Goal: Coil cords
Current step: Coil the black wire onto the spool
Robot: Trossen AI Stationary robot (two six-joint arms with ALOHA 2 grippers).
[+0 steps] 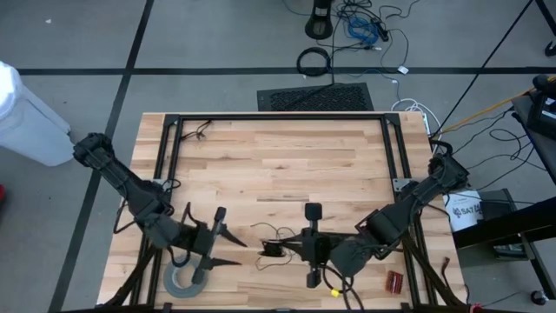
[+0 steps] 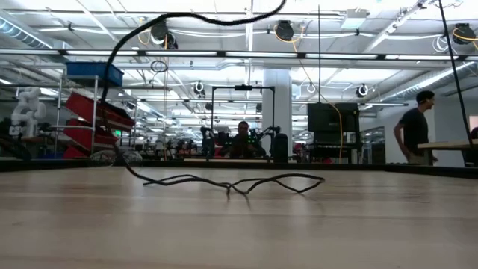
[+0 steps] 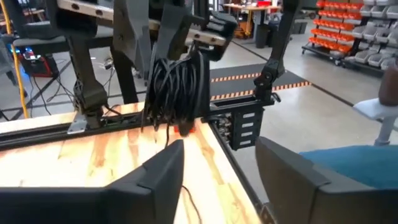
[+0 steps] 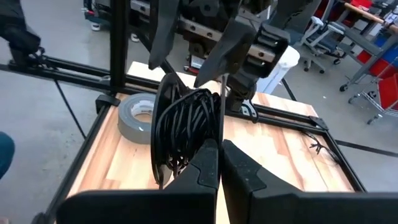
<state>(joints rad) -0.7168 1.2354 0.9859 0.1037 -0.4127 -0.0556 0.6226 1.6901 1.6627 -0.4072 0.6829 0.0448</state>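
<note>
Cords (image 4: 183,134) already bundled into coil, hanging mid-air near table's (image 1: 287,165) near edge, between arms. Right gripper (image 4: 219,163) clamped on coil. Left gripper (image 1: 228,247) fingers apart, just left. Advice: keep right grip firm, wind trailing wire loosely, avoid tape roll (image 1: 187,280).

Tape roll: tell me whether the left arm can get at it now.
Probably, after drawing back: the tape roll lies partly under the wrist behind the open left gripper, with nothing else covering it.
</note>
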